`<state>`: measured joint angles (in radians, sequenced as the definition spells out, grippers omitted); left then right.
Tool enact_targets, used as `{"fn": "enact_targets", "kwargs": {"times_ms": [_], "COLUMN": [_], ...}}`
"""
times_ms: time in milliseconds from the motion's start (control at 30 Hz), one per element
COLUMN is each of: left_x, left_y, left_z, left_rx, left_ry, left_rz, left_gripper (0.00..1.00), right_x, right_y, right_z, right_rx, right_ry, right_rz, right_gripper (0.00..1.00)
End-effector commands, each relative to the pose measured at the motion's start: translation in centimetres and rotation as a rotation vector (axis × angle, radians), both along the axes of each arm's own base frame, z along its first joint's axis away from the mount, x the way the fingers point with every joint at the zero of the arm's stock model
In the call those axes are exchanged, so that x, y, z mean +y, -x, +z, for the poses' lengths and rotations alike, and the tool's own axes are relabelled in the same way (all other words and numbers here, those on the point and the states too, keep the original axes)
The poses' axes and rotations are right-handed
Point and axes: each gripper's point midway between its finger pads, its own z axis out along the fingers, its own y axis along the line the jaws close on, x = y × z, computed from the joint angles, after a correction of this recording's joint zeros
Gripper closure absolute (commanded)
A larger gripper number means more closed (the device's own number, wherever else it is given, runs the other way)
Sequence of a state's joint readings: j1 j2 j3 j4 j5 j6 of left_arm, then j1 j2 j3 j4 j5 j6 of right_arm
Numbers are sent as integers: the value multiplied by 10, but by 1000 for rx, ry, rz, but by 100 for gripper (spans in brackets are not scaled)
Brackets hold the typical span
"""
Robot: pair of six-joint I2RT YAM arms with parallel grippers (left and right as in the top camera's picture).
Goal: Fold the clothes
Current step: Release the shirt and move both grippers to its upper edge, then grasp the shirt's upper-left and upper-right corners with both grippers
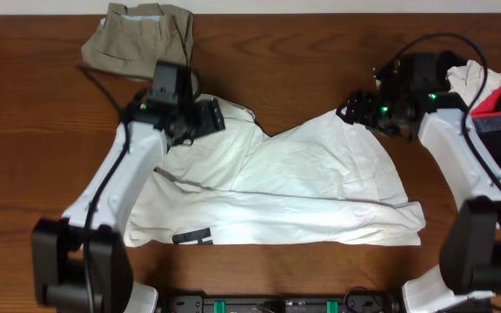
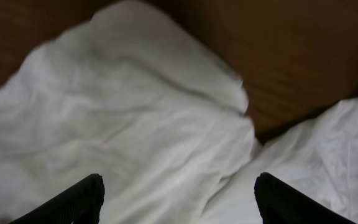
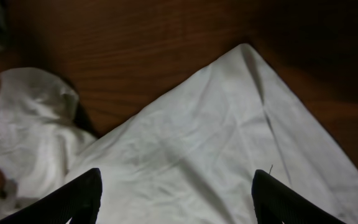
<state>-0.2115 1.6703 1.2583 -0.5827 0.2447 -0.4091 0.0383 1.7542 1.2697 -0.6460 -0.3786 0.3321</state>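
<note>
White top (image 1: 311, 174) lies mid-fold on the table (image 1: 42, 156); left claw (image 2: 179, 180) and right claw (image 3: 177, 175), both released, should next grip its far corners.

The white top (image 1: 303, 183) covered the worktop's (image 1: 24, 130) middle. Khaki shorts (image 1: 142, 39) blocked the far edge left of centre, and a heap of clothes (image 1: 494, 96) crowded the far right corner. Bare wood lay open along the left edge and at the far edge's middle.
</note>
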Motion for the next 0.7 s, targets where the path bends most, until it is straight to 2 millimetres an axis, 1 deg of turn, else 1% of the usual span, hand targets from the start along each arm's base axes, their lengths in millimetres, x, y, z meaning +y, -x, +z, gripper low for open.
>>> {"fn": "enact_targets", "kwargs": {"times_ms": [0,67,167,233,300,400,533,667], "left_x": [1,7,15,20,25,32,33,32], "left_y": [-29,-44,-61,-68,-75,-86,-102,-103], "left_z": [0,-7,-26,-38,-46,-51,-55,-65], "left_rx": [-34,-42,-37,-34,-40,-67,-118,-107], "left_ry": [-39,-70,-74,-77,-78,-74,-71,-73], "left_rz": [-23,-13,6,15,25,42,42,41], "left_gripper": [21,21,22,23,24,28,28,28], "right_x": [-10,-10,-9,-9,-9,-8,-8,-7], "right_y": [-14,-19,-24,-26,-31,-36,-43,-43], "right_z": [-22,-37,-61,-71,-79,-82,-82,-84], "right_rx": [21,33,62,68,63,46,23,23], "right_ry": [82,85,87,87,87,85,81,81], "right_rz": [-14,-10,-8,-7,-8,-8,-15,-14], "right_gripper": [25,25,26,26,26,27,27,27]}}
